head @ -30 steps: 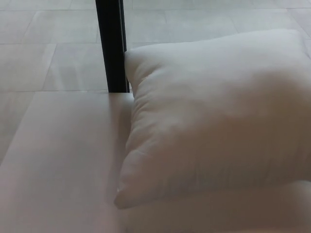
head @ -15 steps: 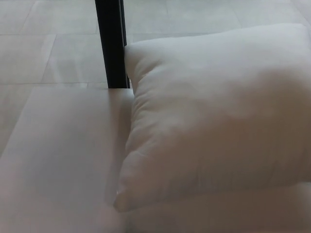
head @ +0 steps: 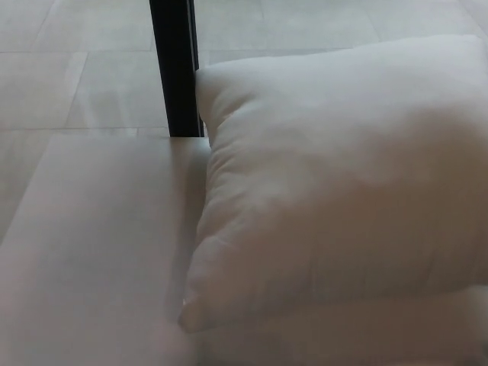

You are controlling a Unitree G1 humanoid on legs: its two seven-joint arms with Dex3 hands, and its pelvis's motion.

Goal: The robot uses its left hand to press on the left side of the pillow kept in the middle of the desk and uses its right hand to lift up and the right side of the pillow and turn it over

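Standing behind pillow point(head: 343, 183): black post point(head: 175, 69).

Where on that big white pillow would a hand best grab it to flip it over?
Probably the pillow's right edge, which runs out of the picture, coming in from the right and sliding fingers under it. The pillow lies flat on the desk, plump and soft, so an edge or corner pinches more easily than the bulging middle. No hand is in view.

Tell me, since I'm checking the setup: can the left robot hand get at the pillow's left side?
Probably yes. The pillow has its left edge exposed, with bare desk beside it. Only the black post stands near its far corner. Neither robot hand shows, so reach is unconfirmed.
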